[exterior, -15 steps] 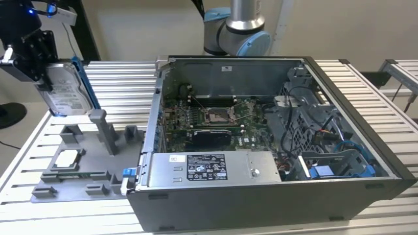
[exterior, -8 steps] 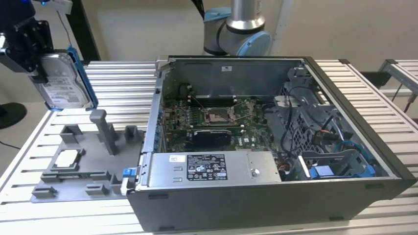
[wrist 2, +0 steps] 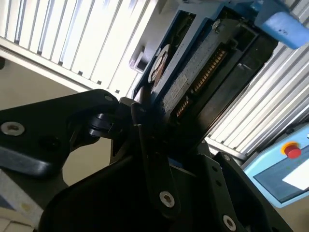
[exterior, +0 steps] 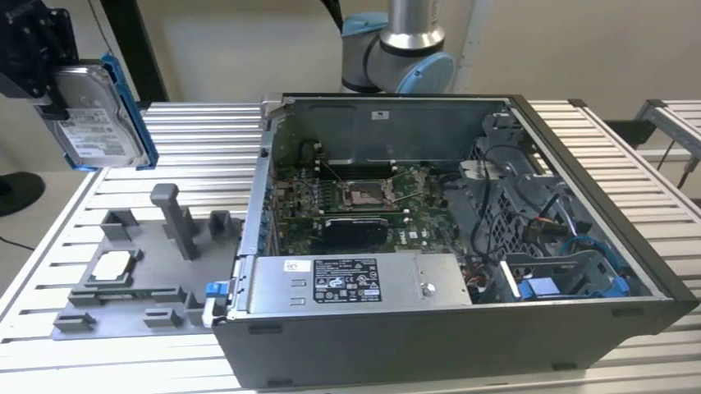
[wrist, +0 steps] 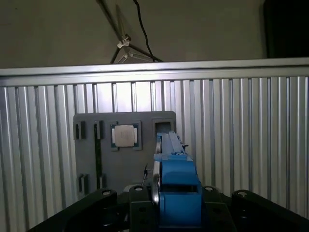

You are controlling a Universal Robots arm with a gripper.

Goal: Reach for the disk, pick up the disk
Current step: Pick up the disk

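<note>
The disk [exterior: 97,115] has a white printed label on its silver face, with print too small to read, and a bright blue frame along its edge. It hangs upright in the air above the grey fixture plate [exterior: 153,275], at the exterior view's left of the open computer case [exterior: 460,328]. The gripper [exterior: 44,78] has its jaws clenched on the disk. In the first wrist view the disk stands edge-on between them, and the small square chip [wrist: 124,135] lies on the plate below.

Tool [exterior: 49,86] cropped in exterior view, hiding disk's [exterior: 104,123] end.
</note>
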